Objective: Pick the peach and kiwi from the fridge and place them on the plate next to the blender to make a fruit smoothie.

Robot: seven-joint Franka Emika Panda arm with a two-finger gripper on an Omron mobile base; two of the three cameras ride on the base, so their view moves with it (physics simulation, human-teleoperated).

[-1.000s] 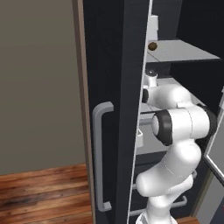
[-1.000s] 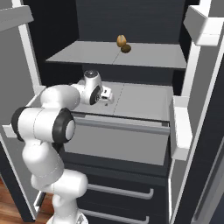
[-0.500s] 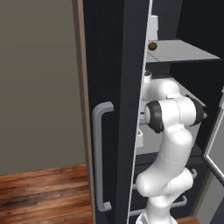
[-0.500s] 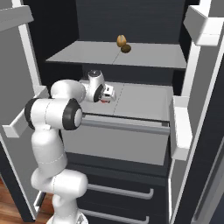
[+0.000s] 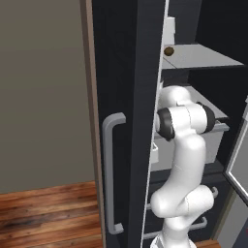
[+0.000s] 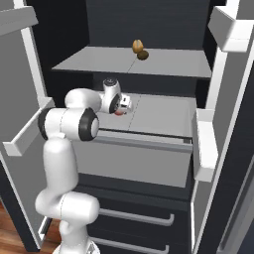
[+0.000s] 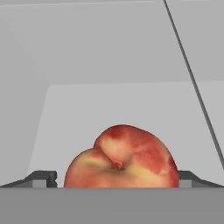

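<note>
My gripper [image 6: 122, 106] pinches the peach [image 7: 121, 158] between its fingertips [image 7: 42, 178], above the light grey shelf [image 6: 163, 115] inside the fridge [image 6: 149, 30]. I should keep the pinch firm and withdraw level and straight, clearing the upper shelf [image 6: 163, 64] holding the kiwi [image 6: 143, 55], the drawer front [image 6: 134, 158] and the door bins [image 6: 204, 149].

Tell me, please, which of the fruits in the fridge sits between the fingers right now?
The red-and-yellow peach, over the light grey lower shelf. The two brownish fruits lie together on the upper shelf.
</note>
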